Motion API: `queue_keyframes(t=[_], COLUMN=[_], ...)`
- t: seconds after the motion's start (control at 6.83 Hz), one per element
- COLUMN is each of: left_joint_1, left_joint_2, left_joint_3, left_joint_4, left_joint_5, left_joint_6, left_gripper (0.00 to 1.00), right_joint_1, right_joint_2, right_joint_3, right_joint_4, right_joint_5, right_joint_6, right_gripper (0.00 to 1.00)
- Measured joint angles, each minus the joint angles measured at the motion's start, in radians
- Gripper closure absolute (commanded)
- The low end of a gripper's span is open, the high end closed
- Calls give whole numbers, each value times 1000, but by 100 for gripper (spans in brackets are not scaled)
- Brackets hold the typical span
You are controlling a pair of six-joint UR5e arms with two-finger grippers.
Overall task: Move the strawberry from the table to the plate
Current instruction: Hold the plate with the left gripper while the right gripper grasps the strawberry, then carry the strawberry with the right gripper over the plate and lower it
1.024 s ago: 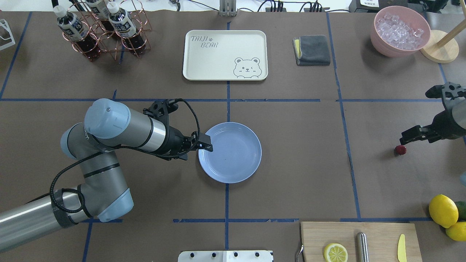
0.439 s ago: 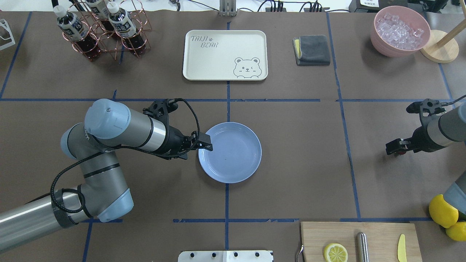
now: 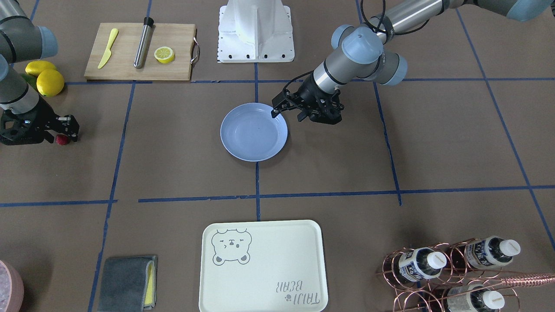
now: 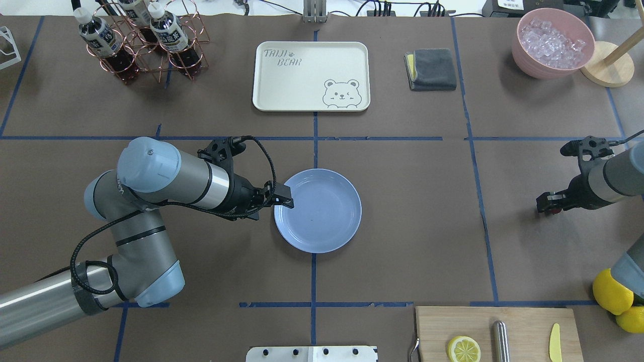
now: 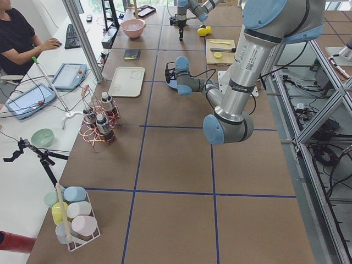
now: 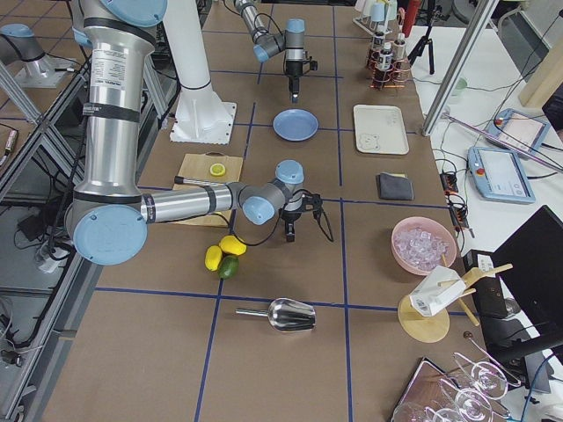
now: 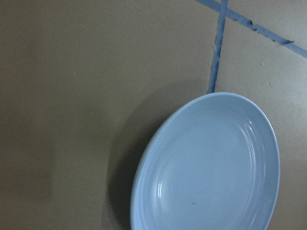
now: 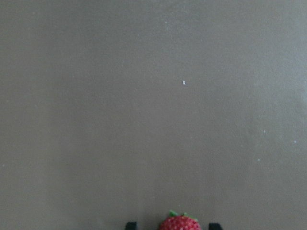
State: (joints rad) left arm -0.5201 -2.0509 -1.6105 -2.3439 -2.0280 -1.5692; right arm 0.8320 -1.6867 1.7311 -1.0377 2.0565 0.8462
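Note:
The strawberry (image 8: 180,223), small and dark red, lies on the brown table (image 4: 412,211) at the right side. My right gripper (image 4: 552,205) stands over it, open, one fingertip on each side with a gap to the berry. From the front the strawberry (image 3: 62,139) peeks out under the right gripper (image 3: 61,134). The pale-blue plate (image 4: 322,221) sits mid-table with nothing on it. My left gripper (image 4: 270,206) hangs open at the plate's left rim and holds nothing.
A cream bear-print tray (image 4: 311,75), a grey cloth (image 4: 431,69) and a pink bowl of ice (image 4: 553,42) stand at the back. A bottle rack (image 4: 146,35) is back left. A cutting board (image 4: 498,332) and lemons (image 4: 611,291) are front right.
My right gripper has swung left and come down over the strawberry, which lay uncovered beside it a second ago. The left arm and plate have not moved.

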Motion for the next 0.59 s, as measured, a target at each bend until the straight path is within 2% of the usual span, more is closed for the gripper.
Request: queue_keyframes(t=[0.29,0.44,0.59], left_joint_1=[0,-1,-3], left_joint_2=[1,1,1], left_joint_3=[-1,-3,-10], left_joint_4=[0,0,0], left_joint_5=[0,0,0], left_joint_6=[0,0,0], left_gripper=[1,1,1], right_joint_1=[3,0,-26], right_joint_2=[-1,0,26], right_joint_3=[19,62,119], right_joint_4=[0,-3,-6], right_joint_5=[0,7,10], right_joint_6=[3,45,163], right_gripper=[100,100,100])
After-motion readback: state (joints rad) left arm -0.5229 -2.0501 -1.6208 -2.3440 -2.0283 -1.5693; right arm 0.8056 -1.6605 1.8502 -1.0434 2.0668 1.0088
